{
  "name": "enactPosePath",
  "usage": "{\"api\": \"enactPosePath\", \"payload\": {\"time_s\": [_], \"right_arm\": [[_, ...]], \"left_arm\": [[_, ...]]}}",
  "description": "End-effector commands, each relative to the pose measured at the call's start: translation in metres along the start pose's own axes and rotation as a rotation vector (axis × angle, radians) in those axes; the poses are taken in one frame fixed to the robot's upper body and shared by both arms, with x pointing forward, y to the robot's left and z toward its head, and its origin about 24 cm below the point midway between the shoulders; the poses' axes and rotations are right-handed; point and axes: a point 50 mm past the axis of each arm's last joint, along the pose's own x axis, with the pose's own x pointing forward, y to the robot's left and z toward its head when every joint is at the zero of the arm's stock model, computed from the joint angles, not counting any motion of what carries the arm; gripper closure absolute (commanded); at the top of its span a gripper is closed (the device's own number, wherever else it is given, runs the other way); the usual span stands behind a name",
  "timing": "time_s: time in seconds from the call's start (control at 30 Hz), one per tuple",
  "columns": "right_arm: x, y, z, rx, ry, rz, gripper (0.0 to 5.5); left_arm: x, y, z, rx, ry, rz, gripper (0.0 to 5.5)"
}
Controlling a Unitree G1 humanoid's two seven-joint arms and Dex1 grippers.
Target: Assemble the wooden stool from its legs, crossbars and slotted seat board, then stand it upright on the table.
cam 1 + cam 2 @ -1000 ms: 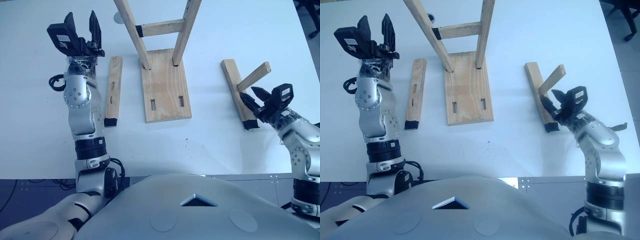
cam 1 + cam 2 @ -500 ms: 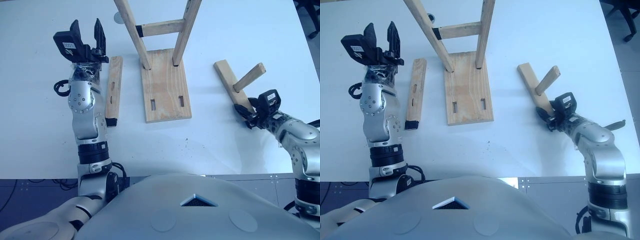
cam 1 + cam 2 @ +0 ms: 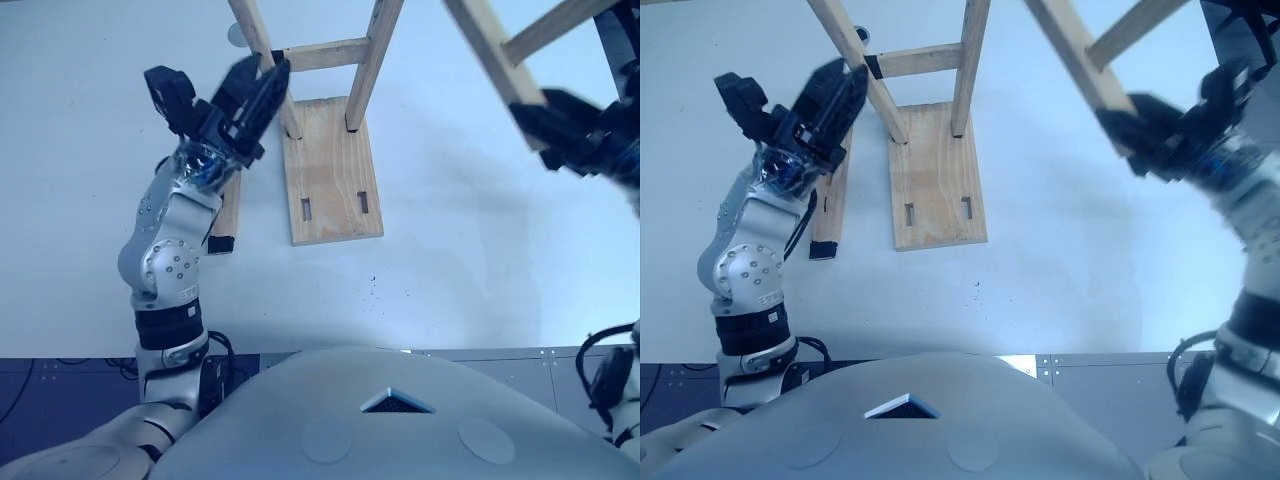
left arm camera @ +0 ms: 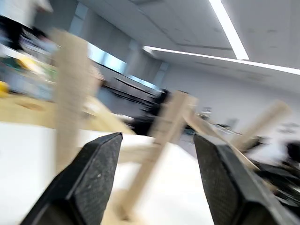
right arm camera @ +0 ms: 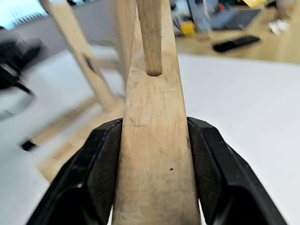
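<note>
The slotted seat board (image 3: 330,175) lies flat on the white table. Two legs (image 3: 372,60) joined by a crossbar (image 3: 325,54) stand in its far slots. A loose leg (image 3: 228,205) with a black tip lies left of the board, partly under my left arm. My left gripper (image 3: 220,95) is open above that leg, close to the standing left leg (image 4: 72,93), holding nothing. My right gripper (image 3: 572,128) is shut on another leg (image 5: 154,154), which is lifted off the table at the upper right. A crossbar (image 3: 560,22) sticks out of this leg.
Two slots (image 3: 333,205) show at the near end of the seat board. A small round disc (image 3: 236,35) lies on the table behind the standing legs. Bare white table (image 3: 470,230) spreads to the right of the board. The table's front edge (image 3: 480,350) runs just before my body.
My right gripper closed on the leg with the crossbar and raised it off the table to the upper right. My left gripper swung rightward to the standing legs.
</note>
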Motion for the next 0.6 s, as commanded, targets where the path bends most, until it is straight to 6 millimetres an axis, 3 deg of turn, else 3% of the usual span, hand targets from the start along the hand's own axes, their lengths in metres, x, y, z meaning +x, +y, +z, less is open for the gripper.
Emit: {"api": "enactPosePath", "payload": {"time_s": [0.03,0.13,0.27,0.43,0.6], "right_arm": [[-0.005,0.008,0.050,-0.007,-0.072,0.175,3.48],[-0.002,0.018,0.070,0.004,-0.073,0.299,3.48],[0.009,0.031,0.077,0.028,-0.071,0.424,3.48],[0.024,0.046,0.067,0.088,-0.044,0.542,3.48],[0.026,0.052,0.063,0.113,-0.046,0.568,3.48]], "left_arm": [[0.004,-0.020,-0.011,-0.129,0.073,-0.160,2.23],[0.013,-0.033,-0.021,-0.244,0.089,-0.253,1.74],[0.043,-0.057,-0.011,-0.371,-0.003,-0.422,1.52],[0.073,-0.079,0.001,-0.443,-0.089,-0.565,1.52],[0.087,-0.081,-0.006,-0.464,-0.069,-0.554,1.52]]}}
